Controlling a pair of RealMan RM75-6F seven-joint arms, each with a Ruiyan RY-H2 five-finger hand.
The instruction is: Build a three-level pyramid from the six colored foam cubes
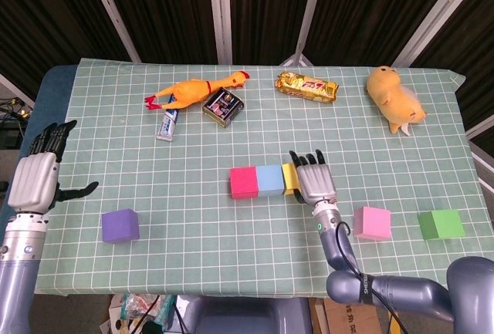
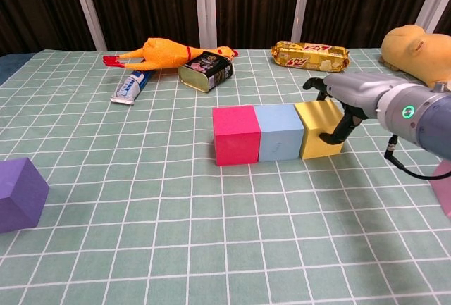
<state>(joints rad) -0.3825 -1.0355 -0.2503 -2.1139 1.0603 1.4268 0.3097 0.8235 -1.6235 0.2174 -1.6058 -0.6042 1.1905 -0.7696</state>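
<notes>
Six foam cubes (image 1: 257, 180), three aligned

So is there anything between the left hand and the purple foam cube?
Nothing visible: only bare checked tablecloth lies between the left hand and the purple foam cube.
</notes>
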